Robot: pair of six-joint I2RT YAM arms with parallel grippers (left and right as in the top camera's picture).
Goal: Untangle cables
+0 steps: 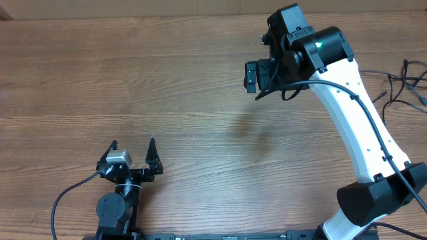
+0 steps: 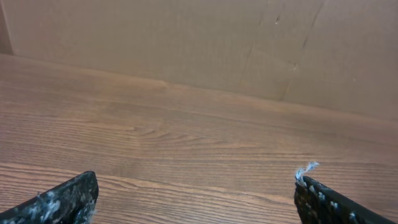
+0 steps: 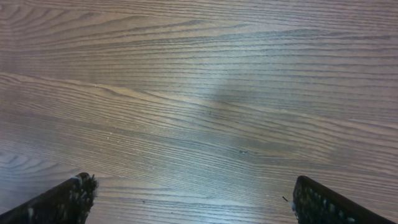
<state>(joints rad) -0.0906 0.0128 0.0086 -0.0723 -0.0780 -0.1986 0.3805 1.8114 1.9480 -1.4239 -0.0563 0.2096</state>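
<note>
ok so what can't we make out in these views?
- Cables: overhead only, cut off by the right edge. Their count, the tangle and the plugs are too small to tell.
- Wrist views: both show bare table, the left also a beige panel behind it, with no cables in frame.
- Right gripper: mostly cut off by the bottom edge in its wrist view. In the overhead view its own wrist covers it.

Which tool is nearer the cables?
The right tool, out over the right half of the table, whose right edge holds the cables. The left tool sits near-left, much farther off.
</note>
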